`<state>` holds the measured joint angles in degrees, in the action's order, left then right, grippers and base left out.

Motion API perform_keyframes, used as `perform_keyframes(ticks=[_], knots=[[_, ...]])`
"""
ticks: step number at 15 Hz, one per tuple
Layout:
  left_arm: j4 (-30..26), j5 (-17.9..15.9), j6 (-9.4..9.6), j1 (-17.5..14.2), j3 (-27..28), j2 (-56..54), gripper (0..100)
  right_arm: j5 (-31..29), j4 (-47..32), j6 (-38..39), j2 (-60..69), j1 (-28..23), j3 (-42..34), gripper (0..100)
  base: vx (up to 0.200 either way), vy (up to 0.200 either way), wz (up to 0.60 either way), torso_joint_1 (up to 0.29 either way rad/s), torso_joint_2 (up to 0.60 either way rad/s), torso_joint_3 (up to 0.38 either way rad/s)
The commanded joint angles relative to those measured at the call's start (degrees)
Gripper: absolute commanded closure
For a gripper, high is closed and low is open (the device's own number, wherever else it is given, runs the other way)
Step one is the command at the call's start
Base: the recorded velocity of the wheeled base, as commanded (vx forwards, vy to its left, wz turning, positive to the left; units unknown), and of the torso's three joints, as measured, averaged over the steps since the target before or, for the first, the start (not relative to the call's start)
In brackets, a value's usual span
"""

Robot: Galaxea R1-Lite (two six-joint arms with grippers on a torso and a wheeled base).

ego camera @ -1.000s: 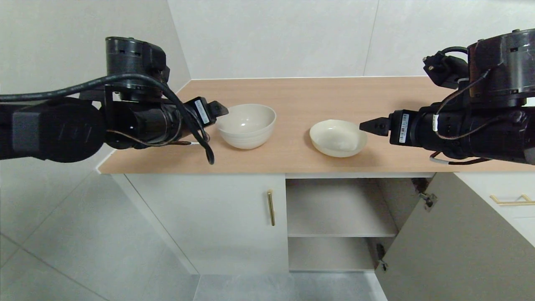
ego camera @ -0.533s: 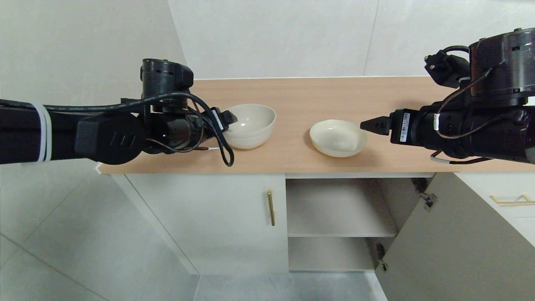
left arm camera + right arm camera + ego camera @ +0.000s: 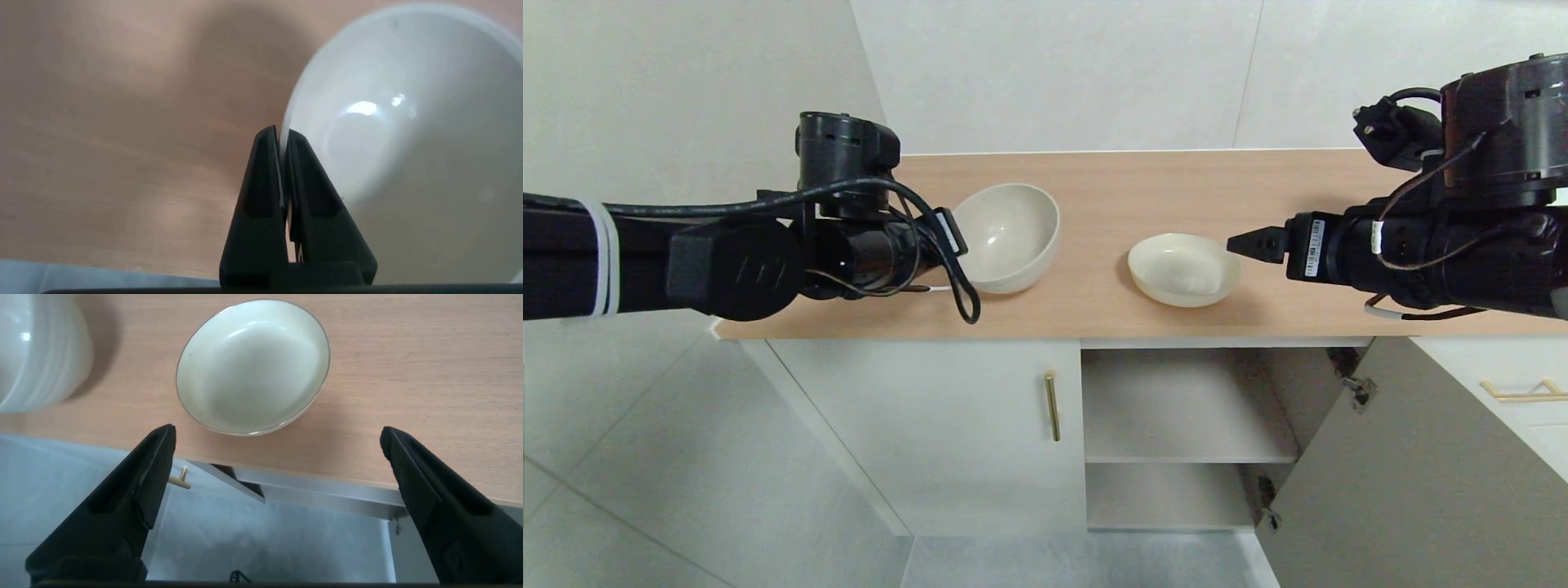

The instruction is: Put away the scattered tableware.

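Base cabinet (image 3: 947, 433) under wooden countertop (image 3: 1111, 184); right-hand door (image 3: 1372, 490) hangs open, exposing two shelves (image 3: 1184, 408); left-hand door shut; deep bowl (image 3: 1013, 237) on left part of countertop, tilted rather than level, interior facing up and toward the arm; rim clamped between the closed fingers of left gripper (image 3: 283, 139); shallow bowl (image 3: 1180, 268) sits upright right of centre, near front edge, apart from deep bowl; right gripper (image 3: 1235, 244) hovers just beside shallow bowl's right rim, contact not discernible; fingers spread wide, holding nothing
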<state>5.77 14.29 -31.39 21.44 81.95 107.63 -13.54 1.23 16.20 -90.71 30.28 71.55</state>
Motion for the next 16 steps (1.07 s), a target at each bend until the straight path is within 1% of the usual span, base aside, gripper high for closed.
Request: perform_keyframes(ticks=[1,3,4,5,7,9,10,11,13,16], knots=[[0.03,0.04,0.01,0.00,-0.91,-3.66,100,0.01,0.00,0.06,0.01,0.04,0.00,0,0.000,0.000,0.00,0.000,0.00,0.000],[0.12,-0.66,0.28,0.00,-3.72,-7.08,100,0.01,0.00,0.06,-0.43,-0.05,0.00,0,0.000,0.000,0.00,0.000,0.00,0.000],[0.12,-1.98,0.45,0.00,-5.22,-8.67,100,-0.08,0.00,0.06,-1.22,-0.13,0.08,0,0.000,0.000,0.00,0.000,0.00,0.000],[0.12,-4.18,0.45,0.09,-6.45,-9.98,100,-0.08,0.00,0.06,-1.75,-0.66,0.26,0,0.000,0.000,0.00,0.000,0.00,0.000],[0.12,-9.80,0.45,0.09,-9.17,-12.53,100,-0.96,0.09,0.06,-3.77,-1.28,0.88,0,0.000,0.000,0.00,0.000,0.00,0.000],[0.12,-15.78,0.54,0.09,-11.54,-15.43,100,-5.00,0.09,2.26,-8.08,-2.07,3.34,0,0.000,0.000,0.00,0.000,0.00,0.000],[0.12,-17.54,0.54,0.00,-11.90,-16.22,100,-6.14,0.09,3.22,-9.92,-2.07,4.48,0,0.000,0.000,0.00,0.000,0.00,0.000],[0.12,-18.07,0.54,0.00,-12.07,-16.49,100,-6.67,0.09,3.49,-11.59,-2.07,5.09,0,0.000,0.000,0.00,0.000,0.00,0.000],[0.12,-18.07,0.54,0.00,-12.16,-16.49,100,-8.52,0.61,4.45,-14.85,-2.07,6.85,0,0.000,0.000,0.00,0.000,0.00,0.000],[0.12,-18.07,0.89,0.00,-12.16,-16.66,100,-11.77,3.60,6.21,-18.54,-1.98,8.70,0,0.000,0.000,0.00,0.000,0.00,0.000]])
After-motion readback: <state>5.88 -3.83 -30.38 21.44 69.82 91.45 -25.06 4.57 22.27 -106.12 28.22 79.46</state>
